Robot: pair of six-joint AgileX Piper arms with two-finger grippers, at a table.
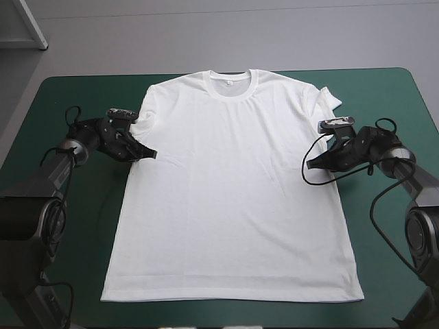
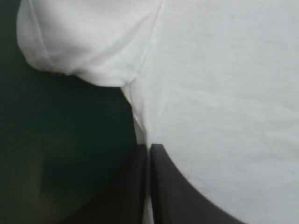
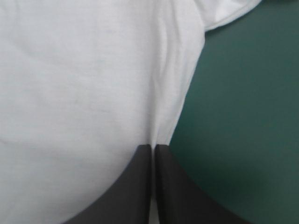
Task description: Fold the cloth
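Left side: the teal-green table (image 1: 75, 103) is showing a broad bare strip between its left edge and the T-shirt (image 1: 233, 192). The left gripper (image 1: 152, 154) is reaching in across that strip and meeting the shirt's side edge just below the left-hand sleeve (image 1: 147, 113). Its black fingers are pressing together into one narrow point, with the white edge pinched between the tips. That sleeve is lying slightly bunched just ahead of the gripper, its cuff curving over bare cover.

Centre: the T-shirt is lying spread flat, with its collar (image 1: 233, 81) sitting right at the table's far edge. Its bottom hem (image 1: 233, 299) is running close along the near edge. The body is lying smooth, showing only faint creases.

Right side: the right gripper (image 1: 309, 163) is gripping the opposite side edge below the right-hand sleeve (image 1: 328, 103). Its fingers are all but closed, with a ridge of fabric rising from between the tips. Bare cover is lying open from that shirt edge out to the table's right edge.
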